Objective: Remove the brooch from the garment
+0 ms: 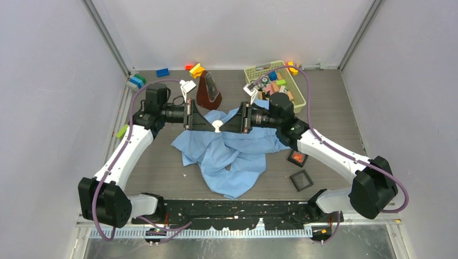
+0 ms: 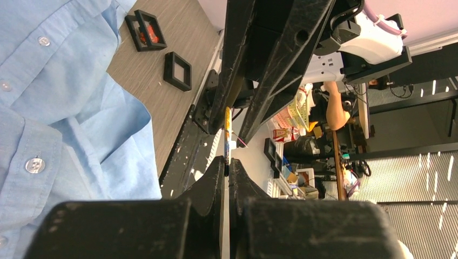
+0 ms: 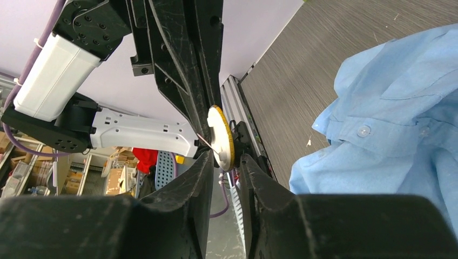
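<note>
Evidently the brooch (image 3: 220,137), a white disc with a yellow rim, sits mid-frame in the top view, raised over the upper edge of the garment (image 1: 232,156) crumpled on the surface (image 1: 335,108); no cloth shows on it. It lies flat, pinched by the clenched left claw (image 2: 227,170) reaching from frame left. The right claw (image 3: 227,164) meets it from frame right, equally near, fingers astride the disc's rim and flat faces, but I cannot tell whether they grip.
</note>
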### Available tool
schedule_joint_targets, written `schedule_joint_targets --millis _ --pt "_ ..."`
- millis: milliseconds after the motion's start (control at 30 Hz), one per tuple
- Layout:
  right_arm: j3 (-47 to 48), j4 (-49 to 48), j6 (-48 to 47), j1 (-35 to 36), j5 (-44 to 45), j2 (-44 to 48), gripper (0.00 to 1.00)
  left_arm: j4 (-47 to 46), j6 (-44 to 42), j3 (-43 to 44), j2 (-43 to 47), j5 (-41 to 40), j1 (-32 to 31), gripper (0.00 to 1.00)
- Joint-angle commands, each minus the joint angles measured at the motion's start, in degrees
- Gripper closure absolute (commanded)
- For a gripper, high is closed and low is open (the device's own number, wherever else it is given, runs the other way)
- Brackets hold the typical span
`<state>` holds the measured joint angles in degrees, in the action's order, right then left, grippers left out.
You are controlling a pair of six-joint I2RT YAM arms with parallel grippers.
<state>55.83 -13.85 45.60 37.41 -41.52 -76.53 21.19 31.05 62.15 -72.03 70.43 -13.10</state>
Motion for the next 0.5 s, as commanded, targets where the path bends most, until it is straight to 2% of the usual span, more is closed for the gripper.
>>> schedule_joint_targets --millis 0,467 --pt "2.6 -2.1 0.4 0.3 1.2 -0.3 0.71 -2.9 0.6 -0.7 2.0 2.5 0.1 1.0" --pt "3.2 -2.4 1.7 0.8 0.3 -1.5 0.71 -2.9 0.0 -1.0 2.1 3.1 0.0 1.0"
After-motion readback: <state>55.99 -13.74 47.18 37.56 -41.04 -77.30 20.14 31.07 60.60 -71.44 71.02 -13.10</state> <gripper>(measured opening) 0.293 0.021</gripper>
